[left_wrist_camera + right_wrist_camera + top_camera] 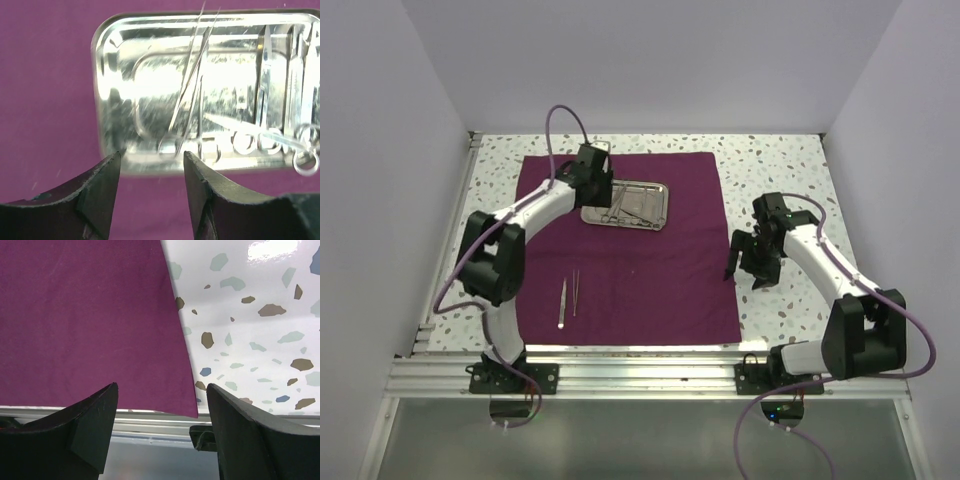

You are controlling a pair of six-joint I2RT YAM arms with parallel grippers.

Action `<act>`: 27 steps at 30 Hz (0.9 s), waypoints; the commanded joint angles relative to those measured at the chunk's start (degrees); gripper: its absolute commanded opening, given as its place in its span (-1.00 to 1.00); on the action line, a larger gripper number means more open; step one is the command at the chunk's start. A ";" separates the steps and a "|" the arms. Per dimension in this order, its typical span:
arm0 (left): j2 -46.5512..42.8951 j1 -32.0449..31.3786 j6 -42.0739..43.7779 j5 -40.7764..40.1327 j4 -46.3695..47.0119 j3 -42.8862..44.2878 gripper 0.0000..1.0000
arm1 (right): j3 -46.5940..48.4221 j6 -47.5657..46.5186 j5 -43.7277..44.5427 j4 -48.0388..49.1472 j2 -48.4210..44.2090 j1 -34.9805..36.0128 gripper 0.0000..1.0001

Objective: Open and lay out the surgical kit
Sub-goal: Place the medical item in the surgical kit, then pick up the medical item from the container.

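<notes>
Cloth: dark purple wrap [650, 270], seen spread flat on the speckled tabletop [790, 170]; kit judged already unwrapped.
Tray: shiny steel tray [658, 186], set at approx. 12 o'clock on the cloth, long axis 9–3 in the top view.
In tray: several slim steel instruments [632, 207] left inside, so lay-out judged only part done.
Laid out: two thin tweezer-like pcs [562, 303] are placed side by side at approx. 7 o'clock on the cloth, long axes roughly 12–6, well apart from the tray.
L gripper: left gripper [152, 156] is held above the tray's near rim, at the tray's 9 o'clock end in the top view; fingers spread, nothing pinched betw. them.
Key relation: in the L wrist view a ring-handled instrument [190, 85] lies at 12 o'clock of the gripper, rings nearest the fingertips, tips pointed away toward 12–1 o'clock. Its long axis thus runs approx. along the gripper's line of sight, not across the gap.
Other pcs: more instruments [265, 75] are seen at approx. 2 o'clock in that view; overlap w/ glare, count can't be told.
R gripper: right gripper [162, 386] is parked off the cloth's 3 o'clock edge, over tabletop; fingers wide apart, empty.
Nearer arm: L, by far; R is well apart from the tray.
Next move (judged): a descent onto the ringed pc is called for, w/ the shank pinched across its width.
</notes>
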 commanded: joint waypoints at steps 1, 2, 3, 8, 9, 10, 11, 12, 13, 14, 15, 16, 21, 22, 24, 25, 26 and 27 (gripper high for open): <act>6.43 0.85 4.34 4.55 4.01 7.10 0.14 | 3.13 0.98 1.90 -1.53 0.65 0.22 0.51; 9.40 0.94 4.42 5.00 4.02 9.99 0.13 | 3.31 1.07 2.43 -2.40 0.73 0.22 0.51; 10.74 1.03 4.43 5.53 4.10 11.41 0.13 | 3.49 0.99 2.87 -2.67 0.82 0.13 0.51; 18.04 1.21 4.69 7.20 3.93 19.06 0.12 | 3.75 1.42 4.11 -3.73 1.61 0.21 0.51; 19.00 1.21 4.69 7.20 3.75 20.12 0.11 | 3.93 1.60 4.11 -3.81 1.70 0.04 0.51; 19.97 1.21 4.69 7.11 2.97 21.17 0.11 | 4.02 1.69 4.11 -3.73 2.31 0.13 0.51; 21.72 1.21 4.69 6.68 2.79 22.92 0.10 | 4.10 1.86 4.19 -3.81 2.49 0.13 0.51; 22.35 1.29 4.60 6.67 2.61 23.64 0.08 | 4.45 2.04 4.11 -3.81 2.75 0.21 0.51; 22.96 1.38 4.69 6.59 2.35 24.69 0.06 | 4.63 2.13 4.19 -3.81 2.93 0.13 0.51; 24.01 1.38 4.60 6.50 2.17 25.13 0.01 | 4.81 2.13 4.28 -3.81 3.28 0.21 0.51; 24.46 1.47 4.69 6.50 2.00 25.57 -0.03 | 5.07 2.22 4.28 -3.90 3.37 0.22 0.51; 24.90 1.47 4.60 6.50 1.82 25.92 -0.06 | 5.24 2.22 4.46 -3.99 3.54 0.13 0.51; 26.74 1.82 4.60 6.67 1.29 26.72 -0.28 | 5.86 2.13 4.54 -3.99 4.69 0.21 0.51; 27.09 1.82 4.60 6.85 1.29 26.72 -0.29 | 5.95 2.04 4.46 -3.90 4.86 0.13 0.51; 27.45 1.91 4.69 7.03 1.20 26.72 -0.35 | 6.21 1.95 4.46 -3.73 5.39 0.30 0.51; 27.71 2.00 4.69 7.20 1.20 26.72 -0.37 | 6.39 1.87 4.46 -3.81 5.48 0.13 0.51; 27.89 2.00 4.69 7.29 1.12 26.81 -0.44 | 6.74 1.78 4.46 -3.81 5.83 0.21 0.51; 28.15 2.08 4.69 7.38 1.03 26.72 -0.47 | 6.83 1.69 4.46 -3.73 5.92 0.13 0.51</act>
